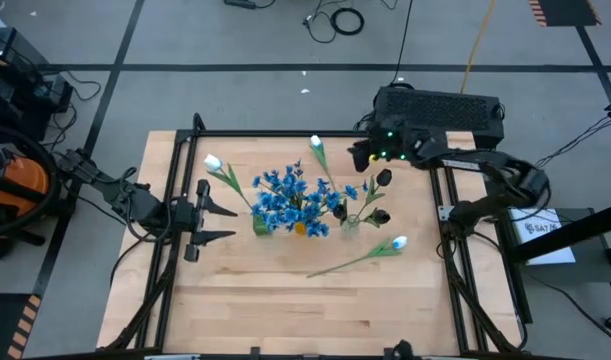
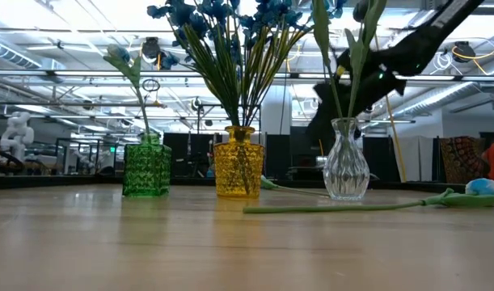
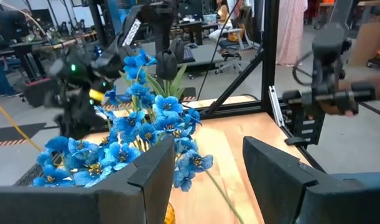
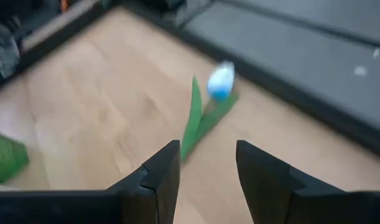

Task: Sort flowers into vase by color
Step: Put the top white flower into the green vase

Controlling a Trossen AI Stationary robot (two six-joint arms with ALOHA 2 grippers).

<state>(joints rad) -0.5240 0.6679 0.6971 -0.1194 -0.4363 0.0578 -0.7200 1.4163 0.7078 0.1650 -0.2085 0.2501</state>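
Three vases stand mid-table: a green vase (image 2: 146, 170) with one white tulip (image 1: 213, 162), a yellow vase (image 2: 238, 162) full of blue flowers (image 1: 290, 195), and a clear glass vase (image 2: 346, 162) with dark buds (image 1: 383, 178). One white tulip (image 1: 397, 243) lies flat on the table near the right side. Another white tulip (image 4: 221, 81) lies by the far edge. My right gripper (image 4: 207, 168) hovers open to the right of it, at the far right of the vases (image 1: 357, 155). My left gripper (image 1: 225, 222) waits open left of the green vase, level, facing the blue flowers (image 3: 140, 137).
A black frame (image 1: 285, 134) runs along the table's far edge and down both sides. A black box (image 1: 440, 108) sits behind the far right corner. The near half of the wooden table (image 1: 285, 310) holds only the lying tulip's stem.
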